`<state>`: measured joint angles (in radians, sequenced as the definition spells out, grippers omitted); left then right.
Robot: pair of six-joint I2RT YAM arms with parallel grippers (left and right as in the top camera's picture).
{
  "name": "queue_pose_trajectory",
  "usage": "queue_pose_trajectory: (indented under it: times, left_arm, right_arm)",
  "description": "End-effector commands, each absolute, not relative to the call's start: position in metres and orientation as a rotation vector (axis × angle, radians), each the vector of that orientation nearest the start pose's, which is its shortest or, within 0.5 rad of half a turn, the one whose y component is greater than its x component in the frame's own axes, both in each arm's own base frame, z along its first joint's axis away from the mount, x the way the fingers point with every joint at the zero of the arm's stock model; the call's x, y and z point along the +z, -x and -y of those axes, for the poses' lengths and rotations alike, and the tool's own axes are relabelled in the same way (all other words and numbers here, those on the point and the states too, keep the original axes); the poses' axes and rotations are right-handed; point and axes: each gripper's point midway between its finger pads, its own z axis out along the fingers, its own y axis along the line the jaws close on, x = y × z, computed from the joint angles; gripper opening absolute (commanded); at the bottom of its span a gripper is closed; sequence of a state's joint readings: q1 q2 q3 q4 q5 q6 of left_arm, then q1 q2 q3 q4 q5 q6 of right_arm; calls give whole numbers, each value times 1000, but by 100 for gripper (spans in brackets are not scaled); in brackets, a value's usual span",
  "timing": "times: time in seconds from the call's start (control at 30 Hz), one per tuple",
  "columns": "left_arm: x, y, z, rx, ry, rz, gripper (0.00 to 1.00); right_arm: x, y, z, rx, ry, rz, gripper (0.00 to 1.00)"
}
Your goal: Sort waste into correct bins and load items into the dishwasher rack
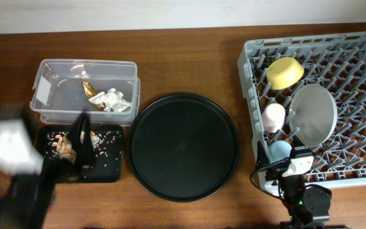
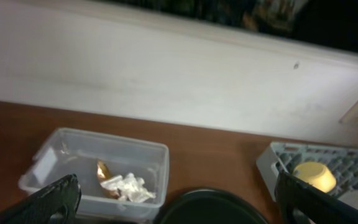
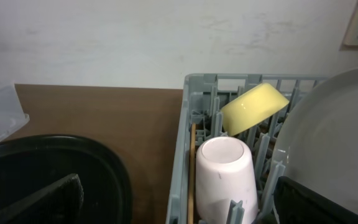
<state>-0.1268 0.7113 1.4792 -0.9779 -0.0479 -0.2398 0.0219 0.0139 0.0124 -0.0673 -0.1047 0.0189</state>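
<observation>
The grey dishwasher rack [image 1: 249, 76] at the right holds a yellow bowl [image 1: 284, 72], a pink cup [image 1: 274, 116], a pale plate [image 1: 314, 113] and a blue cup [image 1: 279, 151]. In the right wrist view, chopsticks [image 3: 192, 174] lie along the rack wall beside the upturned pink cup [image 3: 224, 174]. The clear tub [image 1: 56, 95] contains a white napkin [image 1: 116, 100] and a gold wrapper [image 1: 93, 92]. Food scraps [image 1: 64, 146] lie in the black rectangular tray [image 1: 110, 172]. My left gripper [image 2: 179, 211] is open and empty, above the two bins. My right gripper [image 3: 179, 205] is open at the rack's near left corner, holding nothing.
A large round black tray [image 1: 183, 146] sits between the bins and the rack. My left arm [image 1: 18, 159] is a blur over the table's left edge. The right arm [image 1: 297, 197] stands at the front edge below the rack. A white wall runs behind the table.
</observation>
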Motion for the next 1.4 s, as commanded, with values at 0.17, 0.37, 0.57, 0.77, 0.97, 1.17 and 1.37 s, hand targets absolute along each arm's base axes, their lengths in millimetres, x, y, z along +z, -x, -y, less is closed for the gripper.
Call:
queue_pose_trajectory:
  times: [0.17,0.37,0.57,0.77,0.97,1.17,1.37]
  left_arm:
    - [367,-177,3,-210,197,-1587,99]
    - [329,-223,6,-224,211,-1421,99]
    - [270,-247,8,-216,219,-1423,99]
    - [229,-255,-1,-175,250,-1464,99]
    - [209,-257,-5,-154,265,-1493,99]
    - [185,-258,-8,-136,275,-1540,99]
    - [183,-258,-20,-100,309,-1541,99]
  right_arm:
    - [158,-245,-23,116,74,-1638,99]
    - [158,-245,-23,116,74,-1638,99]
    - [158,-245,-23,116,74,-1638,99]
    - [158,-245,-23,116,74,-1638,99]
    - [158,-245,-23,116,74,-1638,99]
    - [158,-245,-23,117,74,-1638,99]
    - [158,-245,-23,116,74,-1638,99]
